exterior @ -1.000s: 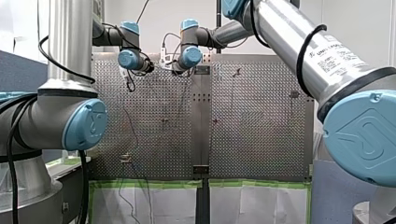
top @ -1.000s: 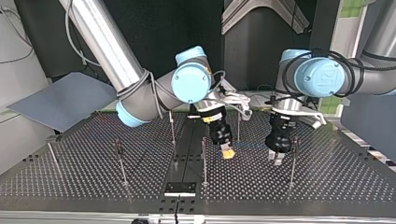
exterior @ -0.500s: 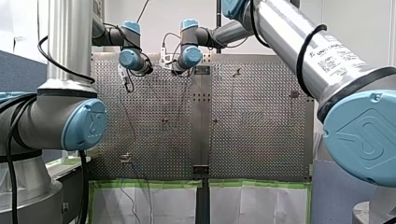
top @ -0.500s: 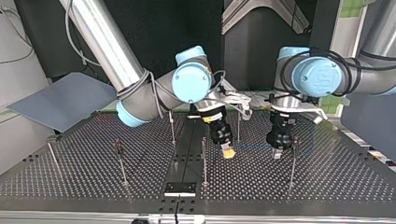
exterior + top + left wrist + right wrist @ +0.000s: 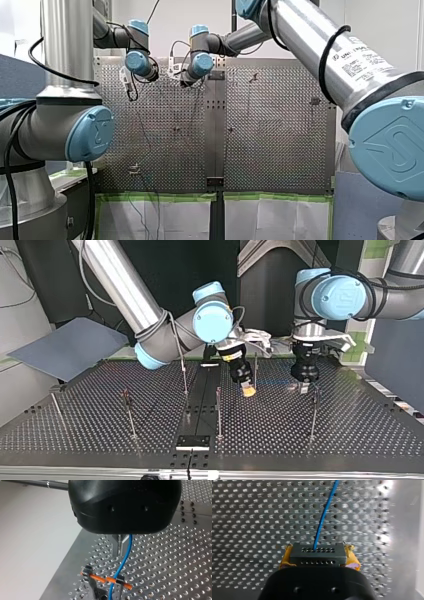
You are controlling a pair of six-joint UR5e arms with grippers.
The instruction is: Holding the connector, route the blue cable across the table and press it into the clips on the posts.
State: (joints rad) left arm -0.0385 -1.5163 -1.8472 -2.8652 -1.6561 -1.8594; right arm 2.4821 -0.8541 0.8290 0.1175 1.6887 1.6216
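**Connector (image 5: 317, 555) clamped in my right gripper (image 5: 247, 390), blue cable (image 5: 324, 517) led across to my left gripper (image 5: 303, 386)**

In the top view, posts (image 5: 218, 412) stand near the front edge of the worktop (image 5: 350, 440), one at the middle and one further to the view's right. Behind them my right gripper hangs tilted above the worktop. Its jaws are clamped on the dark connector, with one yellow pad (image 5: 285, 558) on each side. The blue cable leaves the connector's face and runs away over the holes, across to my left gripper, which hangs upright behind the right-hand post (image 5: 313, 415). In the left wrist view its metal jaws stand together and the cable passes down just beside them; whether they pinch it I cannot tell. Further on, the cable crosses an orange strip (image 5: 107, 579) held between two dark clips (image 5: 87, 570).
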